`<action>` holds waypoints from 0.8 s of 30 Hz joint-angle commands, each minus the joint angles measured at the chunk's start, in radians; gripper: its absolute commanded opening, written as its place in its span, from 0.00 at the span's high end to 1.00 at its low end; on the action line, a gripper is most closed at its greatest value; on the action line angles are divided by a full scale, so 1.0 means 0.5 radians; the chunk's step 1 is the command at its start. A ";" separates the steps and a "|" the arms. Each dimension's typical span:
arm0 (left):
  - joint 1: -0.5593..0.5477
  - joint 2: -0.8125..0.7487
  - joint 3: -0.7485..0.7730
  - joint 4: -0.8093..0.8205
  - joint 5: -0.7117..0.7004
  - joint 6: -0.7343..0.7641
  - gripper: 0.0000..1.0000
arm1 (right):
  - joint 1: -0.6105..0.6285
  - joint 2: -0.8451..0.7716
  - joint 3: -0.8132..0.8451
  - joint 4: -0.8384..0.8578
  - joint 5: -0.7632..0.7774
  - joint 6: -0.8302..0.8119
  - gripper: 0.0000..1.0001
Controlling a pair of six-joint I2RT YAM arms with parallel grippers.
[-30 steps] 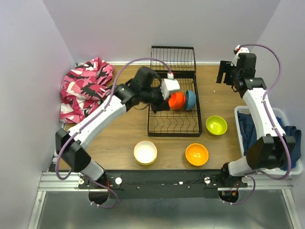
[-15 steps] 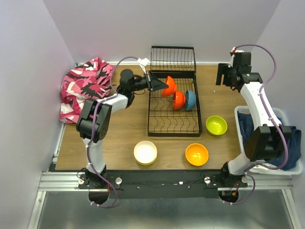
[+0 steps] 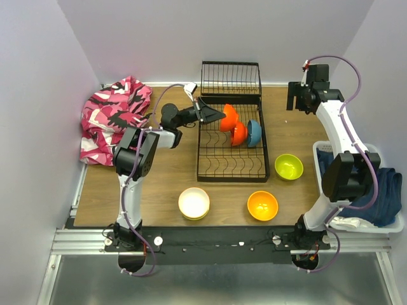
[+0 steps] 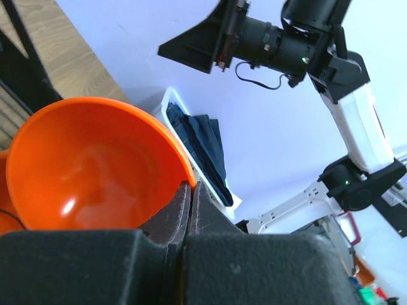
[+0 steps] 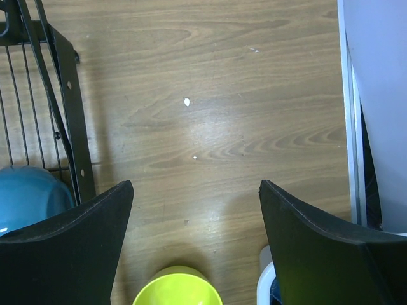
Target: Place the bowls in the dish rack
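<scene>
My left gripper is shut on the rim of an orange-red bowl, held on edge over the back of the black dish rack. A red bowl and a blue bowl stand in the rack beside it. On the table lie a lime green bowl, an orange bowl and a cream-white bowl. My right gripper hangs open and holds nothing, high over the back right, above bare wood right of the rack and behind the lime green bowl.
The rack's wire flap stands up at its far end. A pink camouflage cloth lies at the back left. A white basket of blue cloth sits along the right edge.
My left arm has folded back to the left and carried the orange-red bowl toward the rack's back end, the gripper now pointing right. The right gripper has drifted slightly back and stays open.
</scene>
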 commanded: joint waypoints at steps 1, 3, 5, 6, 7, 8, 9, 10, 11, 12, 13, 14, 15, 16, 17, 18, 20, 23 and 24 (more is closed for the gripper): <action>0.047 0.110 0.003 0.328 -0.094 -0.152 1.00 | -0.009 -0.001 -0.054 -0.022 0.054 -0.021 0.12; 0.053 0.135 -0.019 0.386 -0.100 -0.186 1.00 | -0.009 -0.004 -0.054 -0.031 0.064 -0.027 0.12; 0.053 0.156 -0.034 0.396 -0.119 -0.202 1.00 | -0.012 -0.001 -0.057 -0.037 0.064 -0.030 0.12; 0.053 0.169 -0.031 0.399 -0.125 -0.205 1.00 | -0.009 0.002 -0.061 -0.037 0.067 -0.030 0.12; 0.050 0.181 -0.025 0.402 -0.131 -0.211 1.00 | -0.009 0.005 -0.061 -0.037 0.070 -0.030 0.12; 0.050 0.214 -0.010 0.402 -0.131 -0.226 1.00 | -0.009 0.005 -0.067 -0.037 0.061 -0.027 0.12; 0.050 0.227 -0.003 0.411 -0.134 -0.229 1.00 | -0.009 0.008 -0.067 -0.034 0.057 -0.030 0.12; 0.047 0.239 0.003 0.414 -0.137 -0.236 1.00 | -0.012 0.014 -0.070 -0.034 0.057 -0.030 0.12; 0.047 0.260 0.009 0.411 -0.137 -0.236 1.00 | -0.009 0.017 -0.064 -0.034 0.064 -0.027 0.12; 0.047 0.267 0.012 0.408 -0.137 -0.227 1.00 | -0.009 0.017 -0.067 -0.034 0.064 -0.033 0.12; 0.044 0.276 0.015 0.396 -0.134 -0.223 1.00 | -0.009 0.020 -0.064 -0.037 0.067 -0.030 0.12; 0.038 0.288 0.012 0.384 -0.134 -0.220 1.00 | -0.009 0.020 -0.061 -0.037 0.067 -0.033 0.12; 0.032 0.300 0.012 0.381 -0.140 -0.226 1.00 | -0.009 0.023 -0.064 -0.040 0.067 -0.036 0.12; 0.029 0.313 0.012 0.384 -0.146 -0.229 1.00 | -0.009 0.020 -0.064 -0.040 0.067 -0.036 0.12; 0.023 0.337 0.015 0.390 -0.149 -0.233 1.00 | -0.009 0.026 -0.070 -0.040 0.067 -0.036 0.12; 0.011 0.350 0.027 0.399 -0.162 -0.245 1.00 | -0.009 0.023 -0.079 -0.037 0.064 -0.033 0.12; -0.008 0.392 0.052 0.426 -0.171 -0.272 1.00 | -0.009 0.026 -0.091 -0.037 0.060 -0.030 0.12; -0.042 0.435 0.089 0.466 -0.199 -0.315 1.00 | -0.009 0.029 -0.119 -0.047 0.045 -0.030 0.12; -0.054 0.445 0.095 0.482 -0.208 -0.328 1.00 | -0.009 0.026 -0.128 -0.050 0.039 -0.030 0.12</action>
